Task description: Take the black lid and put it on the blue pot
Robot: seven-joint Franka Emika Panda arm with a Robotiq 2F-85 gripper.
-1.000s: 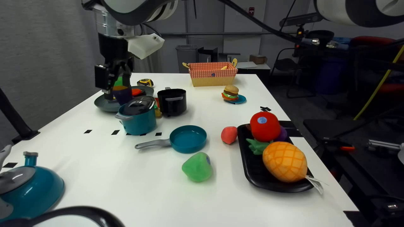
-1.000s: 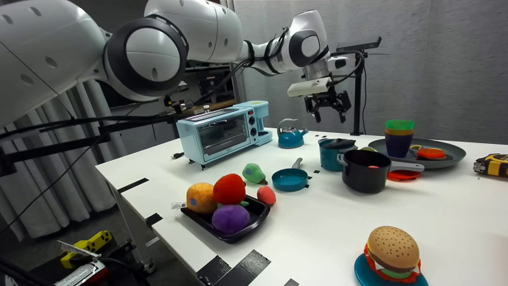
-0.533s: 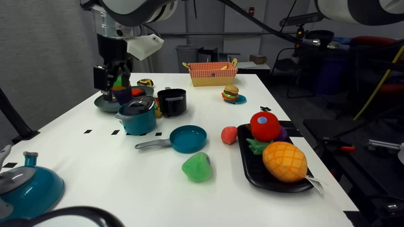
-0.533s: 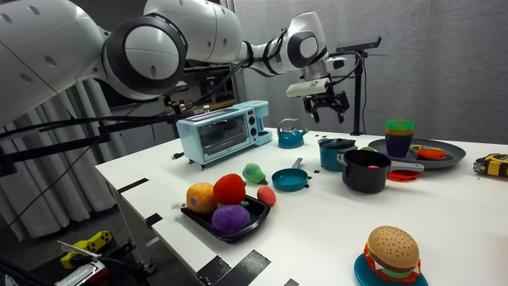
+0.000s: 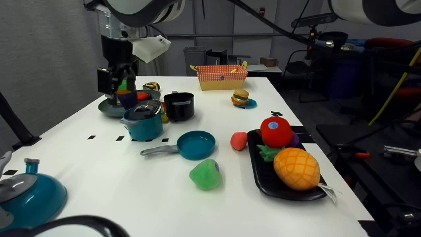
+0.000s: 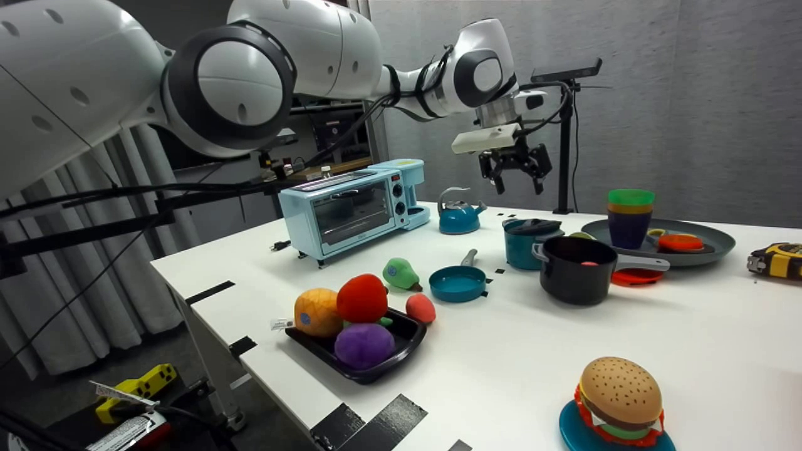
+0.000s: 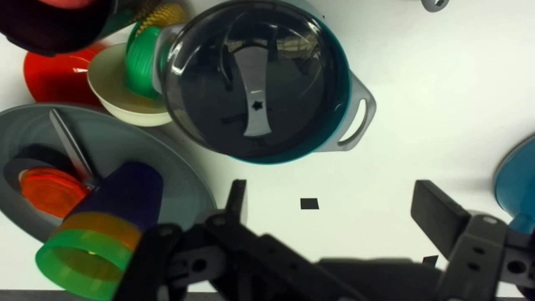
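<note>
The lid [image 7: 256, 83] sits on the blue pot [image 5: 146, 129], off-centre: in the wrist view a teal strip of the mouth shows along one edge. The claw [image 7: 330, 197] is spread wide, hanging above the table [image 5: 131, 187] near the blue pot and higher than it, with bare white surface between its fingers in the wrist view.

The table is white, and a row of black tape marks [image 5: 120, 138] runs along the foot of the blue pot. Just beside the blue pot stand a black pot [image 5: 180, 108] and a cream bowl [image 7: 121, 102]. A pan [image 5: 196, 146] and a grey plate [image 7: 184, 188] bearing cups [image 6: 628, 228] lie near it. Well apart from it are a tray [image 5: 265, 174] of soft toy food, a burger [image 5: 240, 97], a basket [image 5: 220, 85], a kettle [image 6: 459, 220] and a toaster oven [image 6: 351, 216].

Behind the blue pot in an exterior view rises a grey backdrop [image 6: 689, 106], with a black stand [image 6: 566, 150] before it. Beyond the table in an exterior view are a bin [image 5: 194, 62] and a dark chair [image 5: 297, 67].
</note>
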